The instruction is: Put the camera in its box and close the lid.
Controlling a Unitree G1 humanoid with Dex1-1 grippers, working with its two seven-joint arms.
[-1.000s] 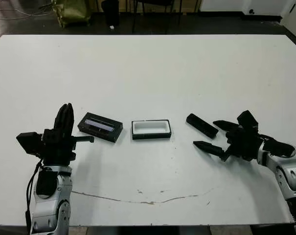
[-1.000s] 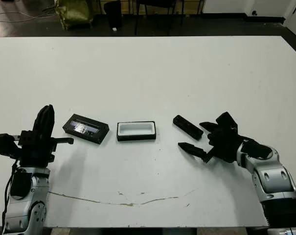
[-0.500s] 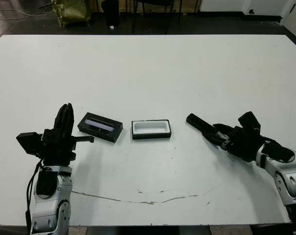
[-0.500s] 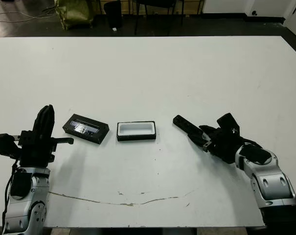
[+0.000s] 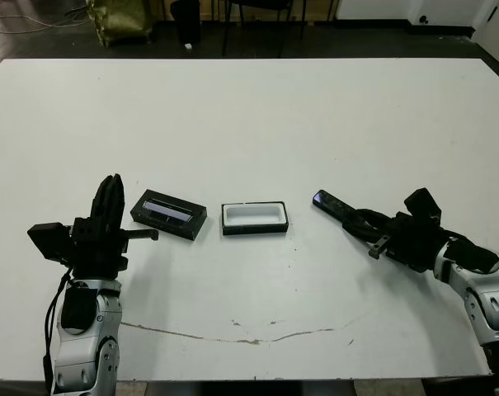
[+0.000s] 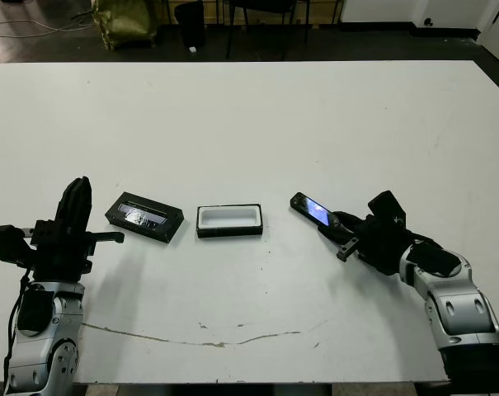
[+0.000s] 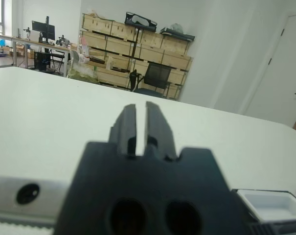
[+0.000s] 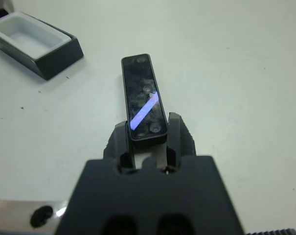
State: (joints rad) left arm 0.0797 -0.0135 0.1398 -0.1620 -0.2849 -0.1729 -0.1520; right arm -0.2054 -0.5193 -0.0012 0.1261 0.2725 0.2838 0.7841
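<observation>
Right wrist view: the right gripper [image 8: 148, 139] clamps the near end of the camera [image 8: 143, 97], right of the box [image 5: 255, 218]. The left gripper [image 5: 109, 208] points forward, about level, beside the lid [image 5: 169, 214], fingers pressed together, empty.

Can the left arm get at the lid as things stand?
Probably yes. The lid lies flat just beside the left gripper, bare table between them, nothing on top. The box sits on its far side, out of the way.
</observation>
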